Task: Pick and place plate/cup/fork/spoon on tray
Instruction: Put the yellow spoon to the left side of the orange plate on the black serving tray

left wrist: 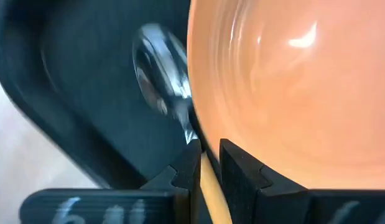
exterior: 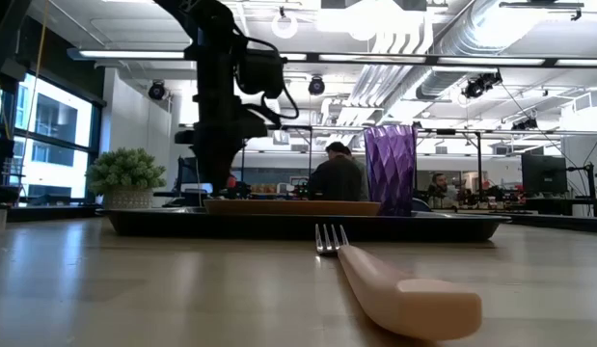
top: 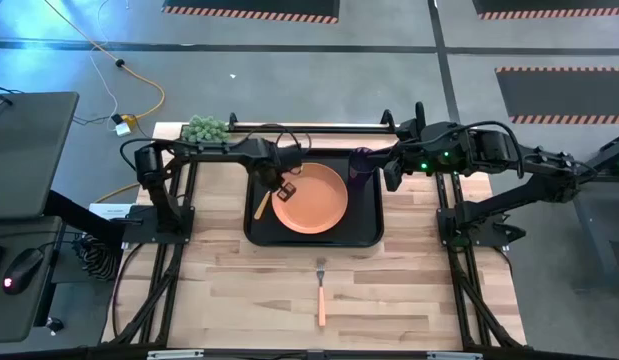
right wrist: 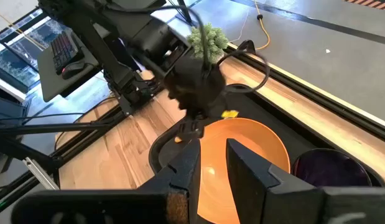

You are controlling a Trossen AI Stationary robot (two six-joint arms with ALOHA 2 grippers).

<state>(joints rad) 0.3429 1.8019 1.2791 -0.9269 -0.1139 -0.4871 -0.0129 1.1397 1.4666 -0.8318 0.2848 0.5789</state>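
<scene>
The left gripper (left wrist: 209, 163) sits low over the tray (top: 367, 232), its fingers (left wrist: 239, 174) narrow, with the spoon (left wrist: 161, 81) handle running between them; whether they pinch it or have just let go, I cannot tell. The spoon's bowl lies ahead of that claw on the tray floor, tucked against the rim of the plate (top: 311, 198), which lies just beside the claw. The risk is that a lift with the handle caught would drag the spoon back up, or tip its bowl onto the plate edge. The right gripper (right wrist: 212, 163) hovers above the tray's far side with fingers a little apart, empty, the cup (top: 361, 160) well below it, too far down for a sideways sweep to topple. The fork (top: 321, 292) lies well apart from both claws on the table (top: 229, 300), not yet placed
</scene>
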